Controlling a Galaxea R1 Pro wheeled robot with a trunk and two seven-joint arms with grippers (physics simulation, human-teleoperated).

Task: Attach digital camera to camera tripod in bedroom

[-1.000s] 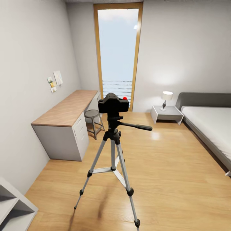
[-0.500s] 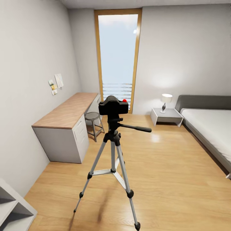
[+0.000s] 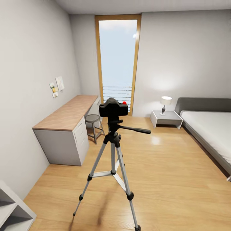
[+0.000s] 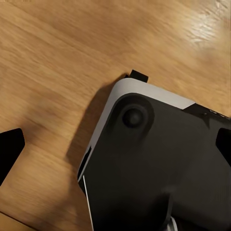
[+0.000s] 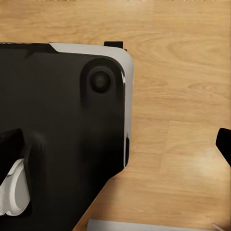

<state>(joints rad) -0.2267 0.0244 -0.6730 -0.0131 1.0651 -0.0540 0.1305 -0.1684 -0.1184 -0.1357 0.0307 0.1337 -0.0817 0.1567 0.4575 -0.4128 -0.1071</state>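
The digital camera point(image 3: 113, 109), black with a red button point(image 3: 124, 103) on top, sits on the head of the camera tripod point(image 3: 113, 150). The tripod stands on the light wood floor in the middle of the bedroom, silver legs spread, its pan handle point(image 3: 134, 130) pointing right. My left gripper point(image 4: 115, 144) hangs over the floor and my own dark base point(image 4: 159, 168); it is open, its fingertips far apart with nothing between them. My right gripper point(image 5: 117, 144) is also open and empty above the base point(image 5: 57, 120) and the floor.
A wood-topped grey desk point(image 3: 67, 114) with a round stool point(image 3: 93, 118) lines the left wall. The tall window point(image 3: 118, 64) is straight ahead. A nightstand point(image 3: 166, 117) with a lamp point(image 3: 165, 102) and the grey bed point(image 3: 211, 125) are on the right. White shelving point(image 3: 12, 208) sits near left.
The whole head view has shifted, showing more ceiling and wall, so the camera moved. The tripod and digital camera stand as before.
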